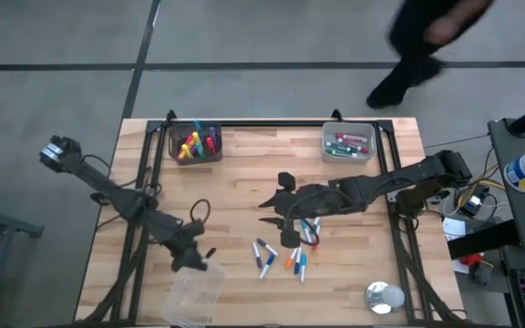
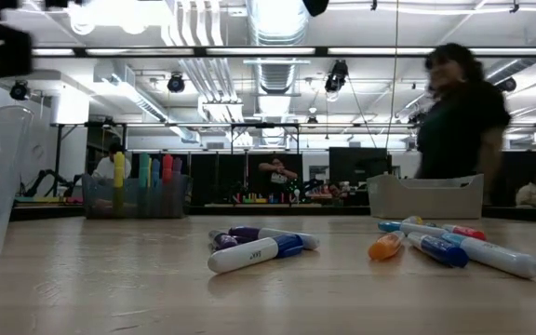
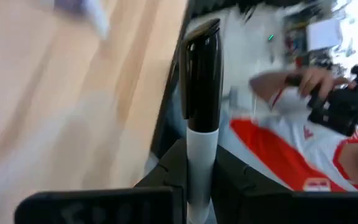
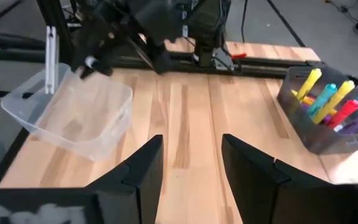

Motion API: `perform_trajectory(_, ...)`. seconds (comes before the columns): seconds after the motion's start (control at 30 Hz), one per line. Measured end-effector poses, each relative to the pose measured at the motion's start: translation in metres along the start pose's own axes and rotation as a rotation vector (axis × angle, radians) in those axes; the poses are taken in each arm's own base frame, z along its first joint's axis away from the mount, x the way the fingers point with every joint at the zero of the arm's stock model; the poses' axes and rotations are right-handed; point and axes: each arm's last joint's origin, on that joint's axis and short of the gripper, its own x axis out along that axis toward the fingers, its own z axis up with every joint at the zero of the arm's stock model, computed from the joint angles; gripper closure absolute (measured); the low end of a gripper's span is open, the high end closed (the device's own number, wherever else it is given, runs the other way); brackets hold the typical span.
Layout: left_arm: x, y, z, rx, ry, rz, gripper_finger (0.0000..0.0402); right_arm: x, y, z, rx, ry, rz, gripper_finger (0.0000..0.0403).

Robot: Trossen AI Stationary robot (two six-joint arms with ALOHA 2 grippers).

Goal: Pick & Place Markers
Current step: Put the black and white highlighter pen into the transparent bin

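Several markers [image 1: 281, 257] lie loose on the wooden table, right of its middle; in the low view they lie flat [image 2: 259, 249]. My left gripper [image 1: 193, 257] hovers at the far rim of a clear plastic tub [image 1: 194, 296] and is shut on a marker with a white barrel and black cap [image 3: 202, 74]. My right gripper [image 1: 270, 210] hangs open above the table's middle, just beyond the loose markers, with nothing between its fingers [image 4: 191, 146]. My left gripper pinches the marker's white barrel [image 3: 201, 152] between its two fingers. The marker lies along the fingers and sticks out ahead of them, black cap foremost. It is lifted clear of the table.
Two grey bins stand at the far edge: the left one [image 1: 196, 143] holds upright coloured markers, the right one [image 1: 347, 141] holds lying ones. A small round thing [image 1: 386, 296] sits near the front right corner. A person [image 1: 427, 41] moves past beyond the far edge.
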Motion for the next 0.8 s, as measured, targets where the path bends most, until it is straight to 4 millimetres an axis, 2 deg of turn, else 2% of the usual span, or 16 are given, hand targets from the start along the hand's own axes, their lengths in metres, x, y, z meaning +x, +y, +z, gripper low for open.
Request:
perform_trajectory(0.2,0.009,0.011,-0.020,-0.229,0.131,0.148,0.0362,0.002,0.000,-0.005,0.018,0.014,-0.003,0.0256)
perform_trajectory(0.57,0.038,0.025,-0.036,-0.422,0.250,0.277,0.0360,0.002,0.000,-0.006,0.012,0.023,-0.005,0.0271)
perform_trajectory(0.7,0.045,0.029,-0.037,-0.426,0.263,0.300,0.0335,0.002,0.000,-0.008,0.009,0.037,-0.006,0.0270)
perform_trajectory(0.8,0.046,0.025,-0.036,-0.392,0.272,0.254,0.0303,0.002,0.000,-0.009,0.014,0.041,-0.007,0.0268)
